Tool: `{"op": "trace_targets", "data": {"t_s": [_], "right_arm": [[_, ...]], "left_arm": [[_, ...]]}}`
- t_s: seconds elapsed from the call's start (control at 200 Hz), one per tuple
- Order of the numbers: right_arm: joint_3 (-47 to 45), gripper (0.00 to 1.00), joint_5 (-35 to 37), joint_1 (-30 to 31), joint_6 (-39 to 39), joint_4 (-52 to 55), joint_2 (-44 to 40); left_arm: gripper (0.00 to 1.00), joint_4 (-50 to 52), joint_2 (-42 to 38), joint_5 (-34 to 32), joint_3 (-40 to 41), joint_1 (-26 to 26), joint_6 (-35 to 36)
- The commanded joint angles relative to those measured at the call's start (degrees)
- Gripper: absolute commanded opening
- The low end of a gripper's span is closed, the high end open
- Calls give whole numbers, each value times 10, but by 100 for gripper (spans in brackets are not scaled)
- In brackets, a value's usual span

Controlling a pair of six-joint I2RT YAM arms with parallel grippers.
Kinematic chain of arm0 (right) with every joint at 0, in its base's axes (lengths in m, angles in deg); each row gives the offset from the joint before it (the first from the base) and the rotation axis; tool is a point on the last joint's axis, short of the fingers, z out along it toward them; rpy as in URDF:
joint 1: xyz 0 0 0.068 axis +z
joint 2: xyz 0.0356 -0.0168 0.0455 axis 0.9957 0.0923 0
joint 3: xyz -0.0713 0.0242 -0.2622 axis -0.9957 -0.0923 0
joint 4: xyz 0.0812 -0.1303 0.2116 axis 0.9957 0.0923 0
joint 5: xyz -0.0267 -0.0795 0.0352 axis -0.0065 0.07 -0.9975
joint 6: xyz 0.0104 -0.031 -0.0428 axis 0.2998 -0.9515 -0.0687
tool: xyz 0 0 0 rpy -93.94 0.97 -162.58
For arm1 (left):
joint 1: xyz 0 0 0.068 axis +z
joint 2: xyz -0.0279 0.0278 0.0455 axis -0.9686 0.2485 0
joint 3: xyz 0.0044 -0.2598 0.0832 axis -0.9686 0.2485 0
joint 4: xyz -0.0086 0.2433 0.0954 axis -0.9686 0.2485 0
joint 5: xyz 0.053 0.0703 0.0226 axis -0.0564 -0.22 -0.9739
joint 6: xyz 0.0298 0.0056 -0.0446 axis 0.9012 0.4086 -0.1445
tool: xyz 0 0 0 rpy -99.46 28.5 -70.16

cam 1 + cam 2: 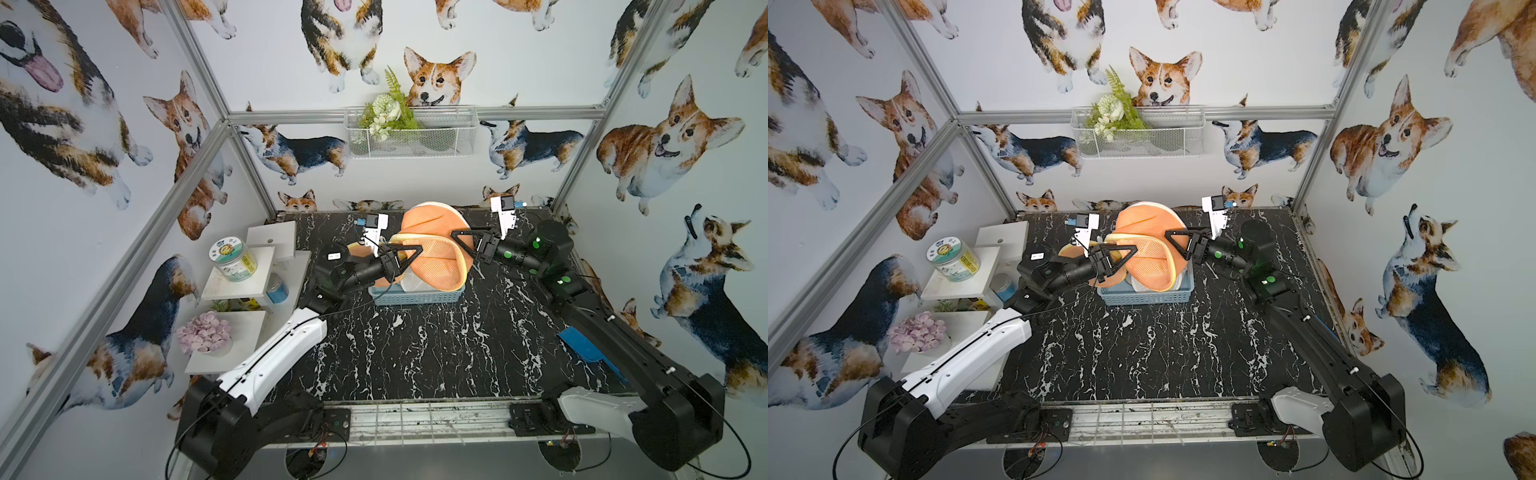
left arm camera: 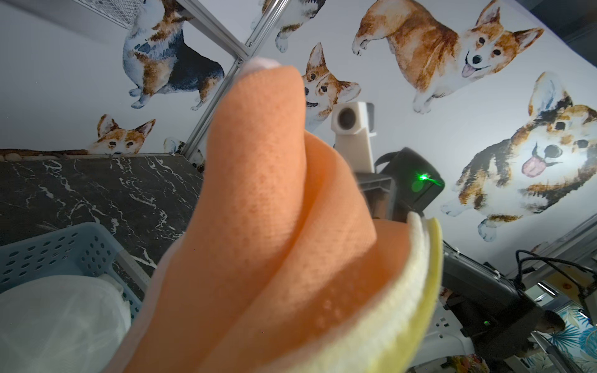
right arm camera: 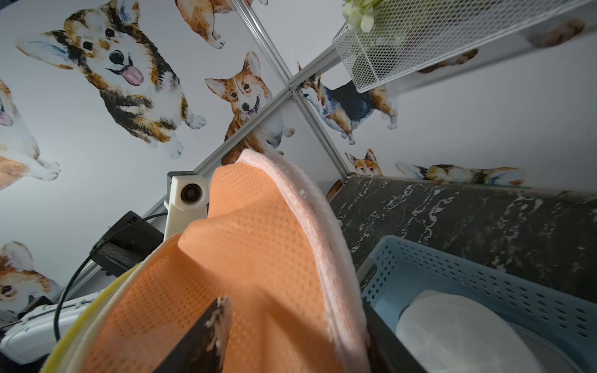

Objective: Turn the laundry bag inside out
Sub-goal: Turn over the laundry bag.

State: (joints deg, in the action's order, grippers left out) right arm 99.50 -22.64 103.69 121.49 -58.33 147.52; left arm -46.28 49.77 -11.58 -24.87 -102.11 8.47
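Note:
The laundry bag is orange mesh with a yellow rim and a pale pink edge, and it hangs bunched over a blue basket. My left gripper is shut on the bag's yellow-rimmed side. In the left wrist view the bag fills the middle and hides the fingers. My right gripper stands open at the opposite side. In the right wrist view its fingers sit apart, with the bag and its pink edge between them.
A white mesh bag lies in the blue basket. White shelves at the left carry a jar, a blue pot and purple flowers. A wire basket hangs on the back wall. A blue flat object lies under the right arm.

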Motion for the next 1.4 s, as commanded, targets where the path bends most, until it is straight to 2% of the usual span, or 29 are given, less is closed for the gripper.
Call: {"op": "trace_targets", "data": {"t_s": [0.0,0.13,0.26,0.335,0.435,0.596,0.866,1.106,1.216,1.311,1.396], "right_arm": [[39,71,63,-2,-128,96,-29],[119,68,10,15,-186,170,-5],[226,66,106,127,-290,297,78],[276,57,127,154,-318,354,119],[318,56,192,191,-350,402,141],[336,51,233,218,-364,450,148],[286,50,283,249,-361,454,121],[277,27,307,256,-361,442,127],[286,1,303,256,-360,429,130],[295,0,309,256,-343,400,129],[302,0,370,255,-317,362,134]], "left_arm": [[0,143,3,-11,-28,0,86],[0,239,17,-4,-70,-10,146],[0,282,23,7,-92,-30,183],[0,300,26,14,-103,-42,197],[0,333,31,6,-118,-50,217],[0,330,29,8,-117,-51,216],[0,323,31,8,-116,-50,208],[0,324,30,8,-119,-50,206],[0,327,29,9,-118,-51,207],[0,328,29,13,-117,-52,208],[0,326,29,20,-113,-56,210]]}}
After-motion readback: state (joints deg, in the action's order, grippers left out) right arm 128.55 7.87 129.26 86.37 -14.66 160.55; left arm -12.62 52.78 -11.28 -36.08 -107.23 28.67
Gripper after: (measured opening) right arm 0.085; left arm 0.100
